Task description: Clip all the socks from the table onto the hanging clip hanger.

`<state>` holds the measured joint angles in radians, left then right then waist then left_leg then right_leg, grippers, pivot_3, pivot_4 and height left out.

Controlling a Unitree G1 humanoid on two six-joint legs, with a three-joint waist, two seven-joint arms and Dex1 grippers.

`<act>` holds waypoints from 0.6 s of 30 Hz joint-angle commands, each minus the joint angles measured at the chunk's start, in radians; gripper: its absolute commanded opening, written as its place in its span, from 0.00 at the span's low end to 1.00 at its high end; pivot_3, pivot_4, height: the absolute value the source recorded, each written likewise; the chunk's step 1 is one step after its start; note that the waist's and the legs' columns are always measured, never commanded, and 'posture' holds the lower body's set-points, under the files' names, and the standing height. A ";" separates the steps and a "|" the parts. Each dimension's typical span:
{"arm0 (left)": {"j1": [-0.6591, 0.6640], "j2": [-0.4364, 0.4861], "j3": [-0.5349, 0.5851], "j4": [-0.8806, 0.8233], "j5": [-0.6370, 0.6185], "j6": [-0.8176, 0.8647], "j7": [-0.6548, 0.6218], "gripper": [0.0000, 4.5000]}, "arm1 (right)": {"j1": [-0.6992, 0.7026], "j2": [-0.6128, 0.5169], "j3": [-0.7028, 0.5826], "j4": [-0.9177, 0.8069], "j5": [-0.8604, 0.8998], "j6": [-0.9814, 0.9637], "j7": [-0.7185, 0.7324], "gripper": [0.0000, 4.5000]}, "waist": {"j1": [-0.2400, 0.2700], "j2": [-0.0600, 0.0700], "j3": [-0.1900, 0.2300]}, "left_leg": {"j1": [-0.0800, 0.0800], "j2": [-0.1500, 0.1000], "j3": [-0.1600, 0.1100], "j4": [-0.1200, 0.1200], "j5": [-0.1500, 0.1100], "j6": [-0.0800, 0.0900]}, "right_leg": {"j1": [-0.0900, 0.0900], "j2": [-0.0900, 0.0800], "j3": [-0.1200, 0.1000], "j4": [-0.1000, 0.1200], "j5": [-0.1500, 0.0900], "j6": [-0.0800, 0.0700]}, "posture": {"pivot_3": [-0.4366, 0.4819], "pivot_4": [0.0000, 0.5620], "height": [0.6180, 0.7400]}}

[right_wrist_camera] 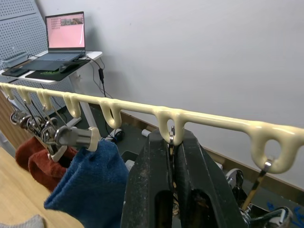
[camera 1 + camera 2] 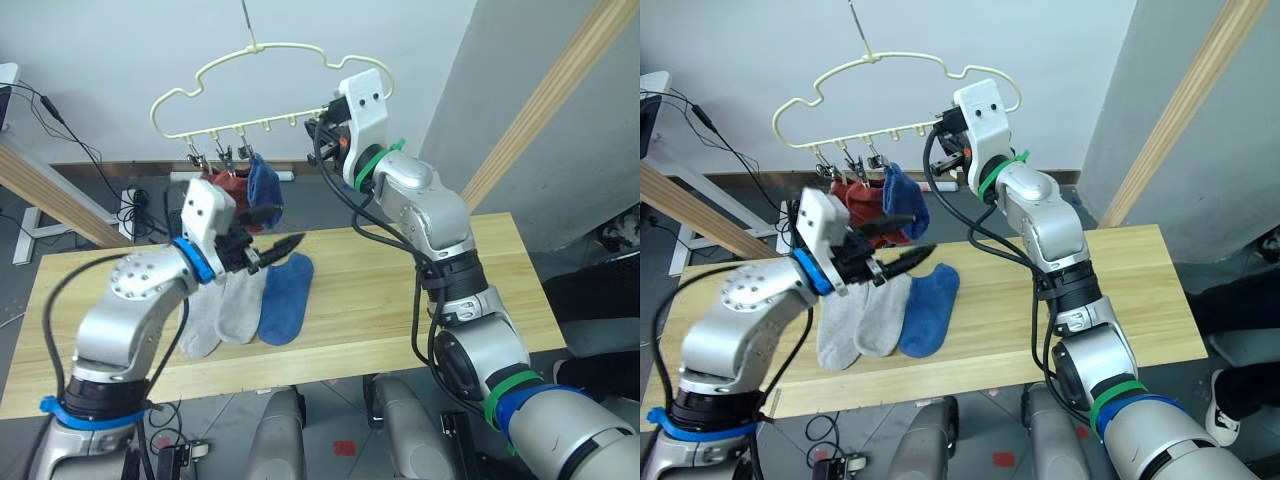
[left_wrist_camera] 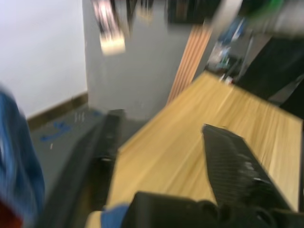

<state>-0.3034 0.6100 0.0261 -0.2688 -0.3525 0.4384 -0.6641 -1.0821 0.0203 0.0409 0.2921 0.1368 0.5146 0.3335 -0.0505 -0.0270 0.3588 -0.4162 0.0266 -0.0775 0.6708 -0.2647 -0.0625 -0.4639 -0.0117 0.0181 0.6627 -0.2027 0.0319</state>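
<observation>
Hanging from its thin hook, the clip hanger (image 2: 270, 85) has its long axis running across the view, clip row along the lower bar. The right hand (image 1: 173, 156) is raised to that bar, fingers together and clamped on a clip where it hangs from a loop, towards the right end of the row. To the left of this hand, a blue sock (image 1: 90, 183) hangs from a clip, and two rust red socks (image 1: 38, 161) hang from clips beyond it, all long axis vertical, toes down.

The left hand (image 2: 278, 250) is below the hanging socks, over the desk (image 2: 400, 300), fingers (image 3: 232, 166) apart and holding nothing, pointing towards the robot's right. Directly beneath it three socks lie side by side on the desk, long axes running front to back: two light grey socks (image 2: 225, 310) and, on their right, a second blue sock (image 2: 285, 300).
</observation>
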 commanded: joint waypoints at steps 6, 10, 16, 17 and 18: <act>0.018 -0.165 -0.102 0.295 0.159 -0.114 0.110 0.92 | -0.033 0.005 -0.002 -0.033 0.017 -0.013 0.002 0.00 | 0.001 0.000 0.000 | -0.001 0.000 0.001 -0.002 0.000 0.000 | -0.003 0.000 0.000 0.001 0.000 0.000 | 0.42 0.61 1.00; -0.046 -0.212 -0.144 0.447 0.219 -0.162 0.111 0.92 | -0.026 0.005 0.005 -0.048 0.018 -0.001 0.006 0.00 | 0.000 0.000 0.000 | -0.002 0.000 0.002 -0.002 0.000 0.000 | -0.004 0.000 0.000 0.001 0.000 0.000 | 0.41 0.62 1.00; -0.096 -0.247 -0.191 0.611 0.309 -0.197 0.135 0.73 | -0.013 0.005 0.013 -0.072 0.019 0.018 0.009 0.00 | -0.006 0.000 0.000 | -0.002 0.000 0.003 -0.002 0.000 0.000 | -0.005 -0.001 0.001 0.001 0.000 -0.001 | 0.38 0.62 1.00; -0.098 -0.252 -0.191 0.623 0.315 -0.198 0.138 0.68 | -0.011 0.004 0.014 -0.075 0.019 0.021 0.009 0.00 | -0.007 0.000 0.000 | -0.002 0.000 0.003 -0.002 0.000 0.000 | -0.005 -0.001 0.001 0.002 0.000 -0.001 | 0.38 0.62 1.00; -0.099 -0.255 -0.192 0.634 0.322 -0.200 0.139 0.62 | -0.009 0.003 0.015 -0.078 0.019 0.023 0.009 0.00 | -0.007 0.000 0.000 | -0.002 0.000 0.003 -0.002 0.000 0.000 | -0.005 -0.001 0.001 0.002 0.000 -0.001 | 0.38 0.62 1.00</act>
<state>-0.4225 0.3652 -0.1486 0.3283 -0.0522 0.2339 -0.5297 -1.0855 0.0176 0.0537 0.2763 0.1381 0.5379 0.3367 -0.0570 -0.0269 0.3586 -0.4175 0.0268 -0.0748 0.6691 -0.2645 -0.0623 -0.4685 -0.0126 0.0191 0.6652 -0.2026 0.0314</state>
